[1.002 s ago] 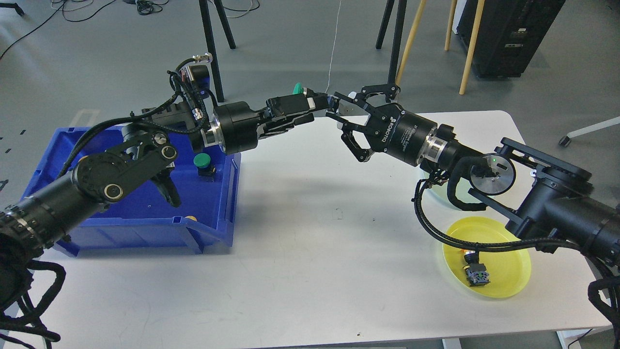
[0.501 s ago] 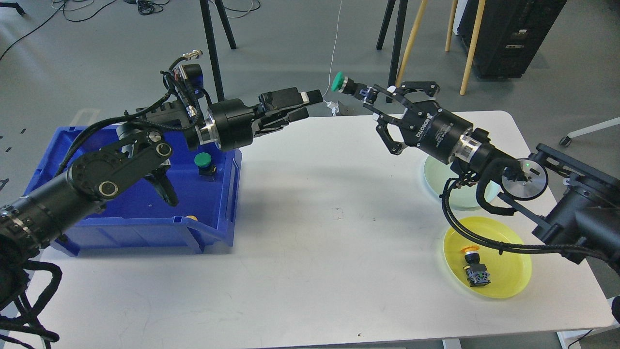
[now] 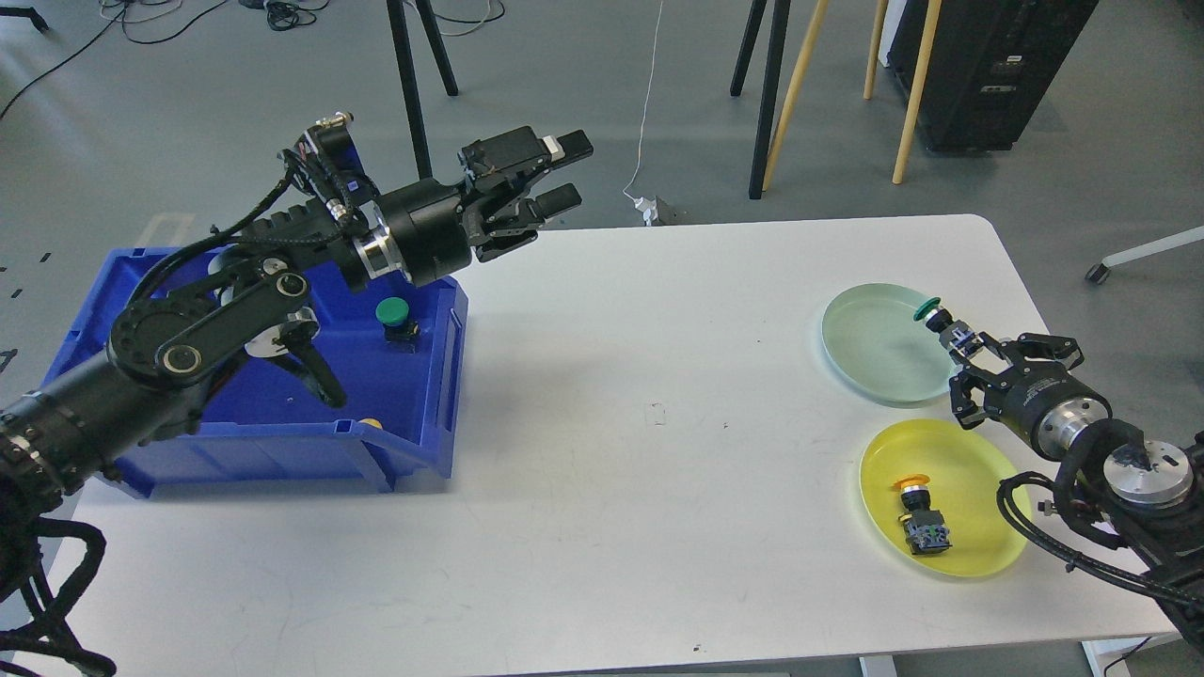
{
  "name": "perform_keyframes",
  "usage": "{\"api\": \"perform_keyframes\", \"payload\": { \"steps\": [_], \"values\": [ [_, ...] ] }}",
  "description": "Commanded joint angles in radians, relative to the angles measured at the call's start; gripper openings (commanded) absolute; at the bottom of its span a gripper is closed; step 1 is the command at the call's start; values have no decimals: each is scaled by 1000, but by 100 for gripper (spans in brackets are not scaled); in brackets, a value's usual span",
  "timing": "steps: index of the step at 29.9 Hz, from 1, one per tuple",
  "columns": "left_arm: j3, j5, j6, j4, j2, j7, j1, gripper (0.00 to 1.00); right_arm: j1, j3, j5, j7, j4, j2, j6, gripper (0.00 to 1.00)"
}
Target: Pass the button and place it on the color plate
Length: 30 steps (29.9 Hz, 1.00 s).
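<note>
My right gripper (image 3: 961,346) pinches 1 green button (image 3: 928,310) over the green plate's (image 3: 870,348) near rim. Left gripper (image 3: 564,171) empty, fingers apart. 2 plates; yellow plate (image 3: 978,470) w/ 1 button (image 3: 917,517); bin (image 3: 282,423) w/ at least 2.

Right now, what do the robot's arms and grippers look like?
Both arms are black with silver wrist rings and loose black cables. The left gripper has blocky fingers, one with a white patch. The right gripper has open linkage-style fingers on a round black body.
</note>
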Motion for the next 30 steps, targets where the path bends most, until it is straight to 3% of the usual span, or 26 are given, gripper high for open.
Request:
{"api": "perform_keyframes", "payload": {
  "steps": [1, 5, 6, 7, 8, 9, 10, 11, 12, 16, 20, 21, 23, 26, 30],
  "values": [
    [1, 0, 0, -3, -1, 0, 5, 83, 81, -73, -21, -49, -80, 38, -47, 1],
    [-1, 0, 0, -3, 1, 0, 9, 83, 141, -156, -22, -54, -115, 54, -48, 1],
    [-1, 0, 2, -3, 1, 0, 12, 83, 142, -158, -22, -54, -114, 55, -42, 2],
    [-1, 0, 2, -3, 1, 0, 12, 83, 144, -156, -22, -54, -111, 55, -42, 11],
    [-1, 0, 2, -3, 1, 0, 12, 83, 147, -155, -22, -54, -108, 55, -45, 23],
    [-1, 0, 2, -3, 1, 0, 12, 83, 148, -153, -22, -54, -103, 55, -42, 44],
    [-1, 0, 2, -3, 1, 0, 12, 83, 150, -153, -21, -54, -102, 55, -42, 68],
    [-1, 0, 2, -3, 2, 0, 12, 83, 150, -153, -21, -56, -100, 55, -36, 100],
    [-1, 0, 2, -3, 4, 0, 12, 83, 150, -153, -21, -57, -97, 55, -34, 97],
    [-2, -1, -2, 2, 12, 0, 12, 83, 145, -142, -21, -57, -45, 37, -34, 100],
    [-2, -34, -15, 7, 19, 0, 9, 83, 147, -103, -24, -49, 119, -23, 1, 100],
    [-5, -50, -15, 10, 21, 0, 6, 85, 145, -81, -24, -45, 171, -44, 45, 100],
    [-19, -113, -15, 13, 27, 0, 3, 87, 145, -24, -27, -43, 259, -83, 228, 100],
    [-34, -179, -15, 13, 71, 0, 6, 89, 154, 20, -41, -36, 236, -89, 506, 100],
    [-62, -189, -15, 13, 81, 0, 14, 92, 205, -1, -42, -37, 124, -72, 506, 100]
  ]
}}
